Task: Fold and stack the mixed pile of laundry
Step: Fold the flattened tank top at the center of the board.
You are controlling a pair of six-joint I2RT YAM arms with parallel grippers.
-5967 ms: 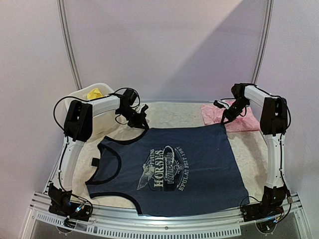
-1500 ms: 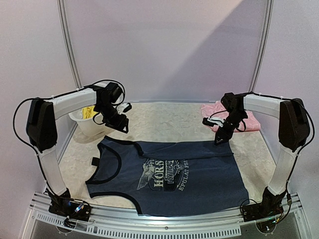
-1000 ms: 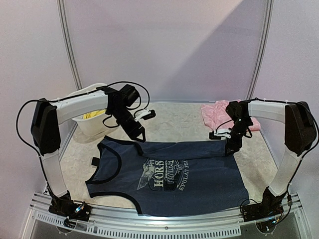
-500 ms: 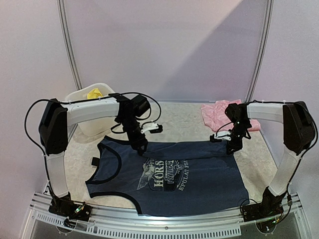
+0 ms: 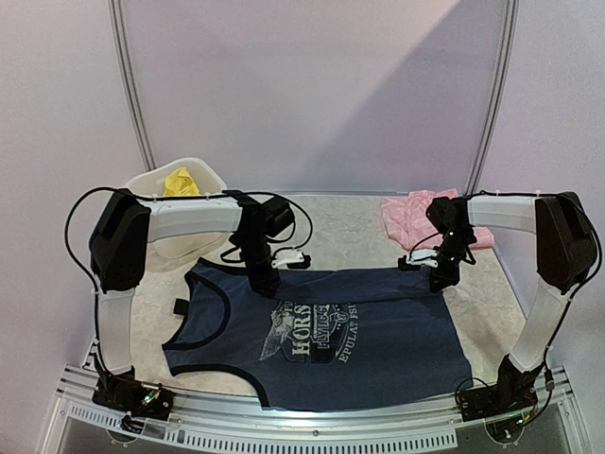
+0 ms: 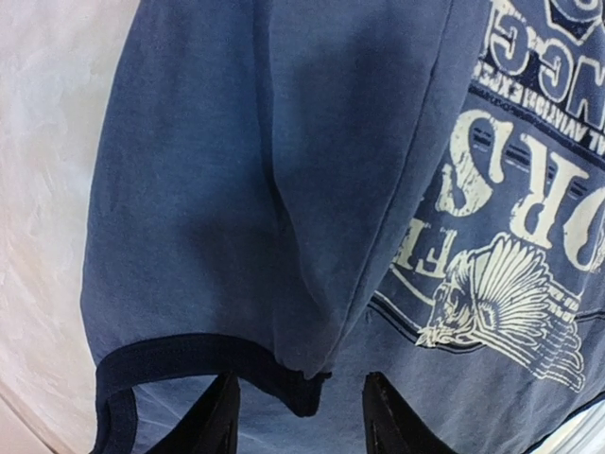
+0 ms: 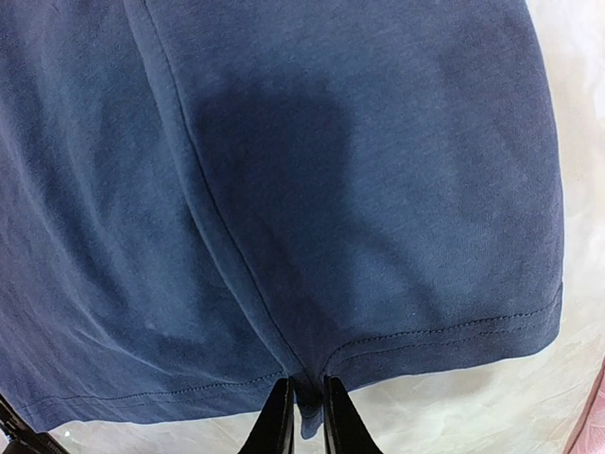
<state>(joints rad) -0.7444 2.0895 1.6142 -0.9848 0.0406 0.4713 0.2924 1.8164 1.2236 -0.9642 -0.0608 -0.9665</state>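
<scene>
"Top (image 5: 331, 331) first: where is it?"
"Flat on the table (image 5: 340, 222), words up. Its far edge is folded over onto itself."
"And the left gripper (image 6: 301, 397)?"
"Down at the fold, by the armhole. Its fingers are apart, with the fold's corner between them."
"The right gripper (image 7: 304, 402)?"
"Fingers together, pinching the fold at the hem."
"Other clothes?"
"Pink piece (image 5: 416, 216) lies at the far right. Yellow piece (image 5: 180, 180) sits in the tub (image 5: 210, 176), far left."
</scene>
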